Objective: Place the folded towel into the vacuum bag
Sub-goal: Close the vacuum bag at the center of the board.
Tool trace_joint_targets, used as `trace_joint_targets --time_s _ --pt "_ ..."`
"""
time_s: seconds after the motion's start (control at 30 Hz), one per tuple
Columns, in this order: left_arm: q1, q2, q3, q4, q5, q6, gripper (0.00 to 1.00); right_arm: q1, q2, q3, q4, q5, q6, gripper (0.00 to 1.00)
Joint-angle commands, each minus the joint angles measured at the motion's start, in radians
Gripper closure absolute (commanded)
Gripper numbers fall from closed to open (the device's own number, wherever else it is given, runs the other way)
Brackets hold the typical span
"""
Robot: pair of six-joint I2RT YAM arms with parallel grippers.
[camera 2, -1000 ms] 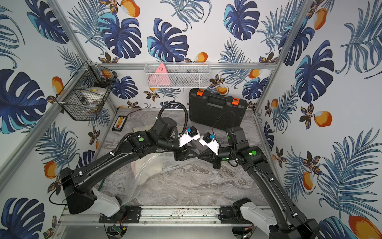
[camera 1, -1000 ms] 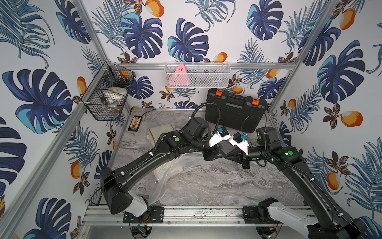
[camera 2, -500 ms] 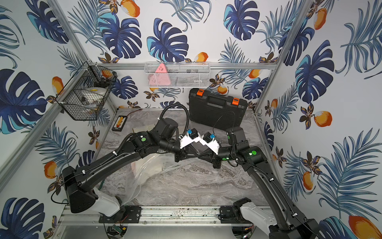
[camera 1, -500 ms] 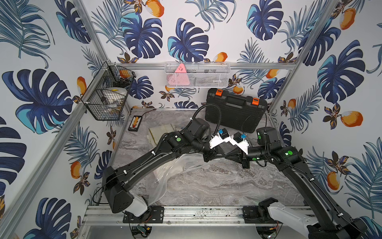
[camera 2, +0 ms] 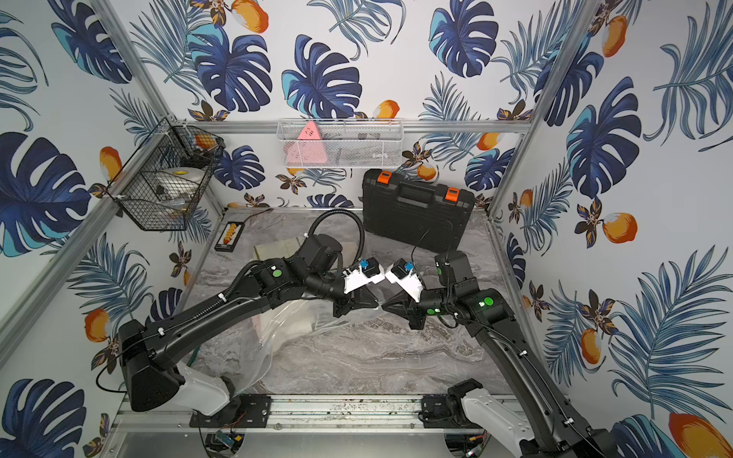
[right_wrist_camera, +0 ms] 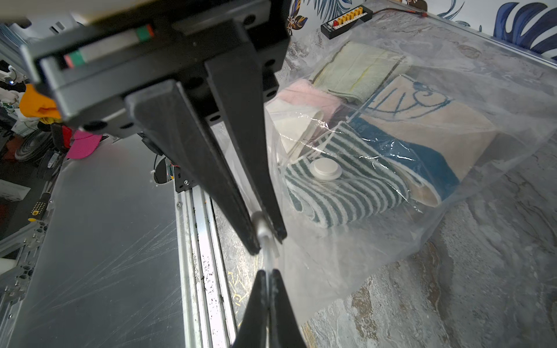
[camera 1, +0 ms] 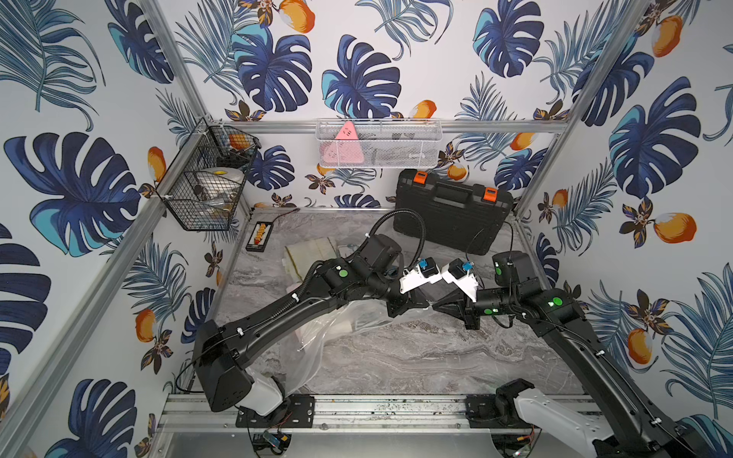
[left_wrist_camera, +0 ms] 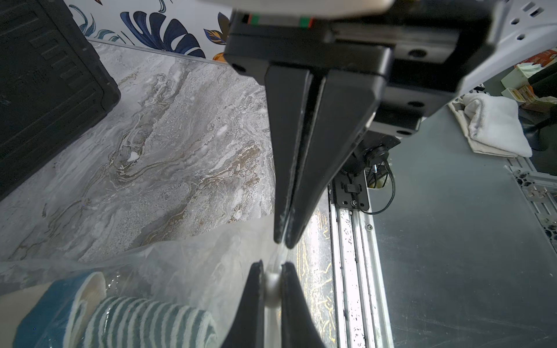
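Note:
The vacuum bag [right_wrist_camera: 422, 211] is clear crinkly plastic lying on the marble table, with its round white valve cap [right_wrist_camera: 325, 169] on top. Several folded towels show through it: a green-striped towel [right_wrist_camera: 346, 192], a blue and beige one [right_wrist_camera: 422, 126], a pink one and a pale green one [right_wrist_camera: 358, 72]. My left gripper [left_wrist_camera: 271, 268] and right gripper [right_wrist_camera: 268, 272] meet tip to tip over mid-table. Each is shut on the bag's raised edge strip. In both top views the left gripper [camera 1: 420, 303] faces the right gripper [camera 2: 386, 307], and the bag [camera 1: 317, 345] trails toward the left arm's base.
A black tool case [camera 1: 452, 214] stands at the back right. A small connector block [camera 1: 258, 236] lies at the back left. A black wire basket [camera 1: 206, 186] and a white mesh basket [camera 1: 378, 144] hang on the walls. An aluminium rail [camera 1: 377, 408] runs along the front edge.
My left gripper has closed onto the bag's edge strip right beside the right gripper's tips. The right gripper has kept its hold and place.

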Motion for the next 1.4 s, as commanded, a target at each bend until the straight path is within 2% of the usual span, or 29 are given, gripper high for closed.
trace_joint_targets --time_s 0.0,0.13,0.3,0.4,0.5,0.77,0.87,1.07,1.2,1.37 --pt "0.003 -0.005 -0.017 -0.140 -0.101 0.017 1.00 -0.001 -0.020 -0.008 0.033 -0.018 0.031 1.00" --pt "0.003 -0.023 -0.035 -0.142 -0.126 0.016 1.00 -0.001 -0.031 -0.016 0.009 0.010 0.027 1.00" --pt "-0.002 -0.013 -0.036 -0.080 -0.061 -0.057 1.00 0.010 0.001 -0.031 0.030 -0.098 0.063 0.99" --pt "-0.015 -0.020 -0.052 -0.035 -0.051 -0.089 1.00 0.058 -0.008 -0.068 0.093 -0.058 0.115 0.90" --pt "-0.017 -0.028 -0.055 -0.031 -0.052 -0.097 1.00 0.097 -0.013 -0.090 0.159 -0.026 0.157 0.89" --pt "-0.017 -0.054 -0.065 -0.018 -0.055 -0.122 1.00 0.157 0.045 -0.090 0.229 0.055 0.205 0.90" --pt "-0.017 -0.066 -0.069 -0.027 -0.068 -0.119 1.00 0.158 0.046 -0.088 0.213 0.095 0.199 1.00" --pt "-0.015 -0.086 -0.077 -0.057 -0.099 -0.108 1.00 0.157 0.005 -0.091 0.150 0.147 0.175 1.00" --pt "-0.003 -0.096 -0.078 -0.099 -0.129 -0.080 1.00 0.124 -0.046 -0.078 0.127 0.158 0.173 1.00" --pt "0.017 -0.098 -0.054 -0.173 -0.171 -0.042 1.00 -0.028 -0.089 -0.040 0.103 0.093 0.172 1.00"
